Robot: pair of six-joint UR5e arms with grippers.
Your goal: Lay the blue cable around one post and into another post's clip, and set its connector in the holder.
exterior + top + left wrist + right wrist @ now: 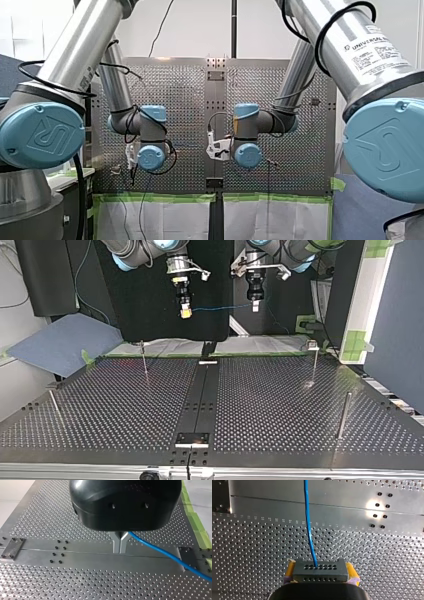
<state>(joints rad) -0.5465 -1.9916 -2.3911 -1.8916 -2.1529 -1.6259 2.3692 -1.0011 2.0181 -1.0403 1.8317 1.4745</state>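
**A:** Above the perforated surface (280,405), what is each gripper doing?

**B:** My right gripper (321,573) is clenched on the dark connector (320,567), held between yellow pads. My left gripper (121,545) pinches the blue cable (162,552), which is strung between them in mid-air.

**A:** And the posts (314,362)?

**B:** They stand well apart from each other, and the cable touches none of them.

Inside a robotics laboratory, two silver, blue-jointed robot arms (150,125) hung over a perforated metal table (300,410) studded with thin posts (344,415). Green tape (150,355) lined the table's far edge in the top view, and a black screen (145,300) stood beyond it.
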